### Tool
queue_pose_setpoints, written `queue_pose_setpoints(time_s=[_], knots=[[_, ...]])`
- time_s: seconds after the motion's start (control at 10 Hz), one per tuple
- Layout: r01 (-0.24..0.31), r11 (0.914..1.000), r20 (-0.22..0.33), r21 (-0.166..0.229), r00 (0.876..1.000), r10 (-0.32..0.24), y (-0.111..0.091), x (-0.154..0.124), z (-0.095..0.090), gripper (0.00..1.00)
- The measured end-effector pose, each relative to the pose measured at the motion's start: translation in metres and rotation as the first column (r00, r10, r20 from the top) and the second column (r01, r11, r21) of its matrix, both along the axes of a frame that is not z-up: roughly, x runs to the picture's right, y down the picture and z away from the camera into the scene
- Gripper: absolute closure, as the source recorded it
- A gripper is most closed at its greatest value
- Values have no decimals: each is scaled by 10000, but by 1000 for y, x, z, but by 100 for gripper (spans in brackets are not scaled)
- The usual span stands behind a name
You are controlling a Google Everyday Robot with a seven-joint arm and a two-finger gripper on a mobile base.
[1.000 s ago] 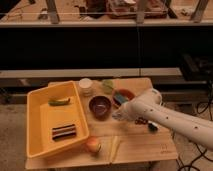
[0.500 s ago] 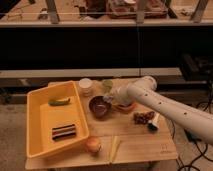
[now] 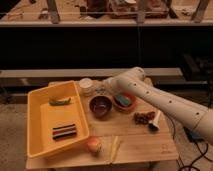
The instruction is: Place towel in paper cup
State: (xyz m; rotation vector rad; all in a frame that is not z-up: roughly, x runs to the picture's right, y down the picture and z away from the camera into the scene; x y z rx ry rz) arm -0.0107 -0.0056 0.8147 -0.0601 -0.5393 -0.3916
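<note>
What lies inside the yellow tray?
Inside the yellow tray lie a green object and a dark striped object. Nothing there is covered; the shut gripper is outside it, beside the paper cup.

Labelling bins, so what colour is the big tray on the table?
The tray is yellow, in the camera view; the gripper is near the paper cup.

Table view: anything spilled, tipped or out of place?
Nothing stands out. The paper cup and dark bowl stand upright, and nothing is spilled on the table. The gripper is shut, just beside the cup, behind the bowl. I can't make out the towel.
</note>
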Motion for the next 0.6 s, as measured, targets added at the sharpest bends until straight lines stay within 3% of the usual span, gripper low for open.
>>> queue_pose_setpoints(time_s=[0.6], knots=[[6,10000,-2,-7,10000,-6,1,1,1,100]])
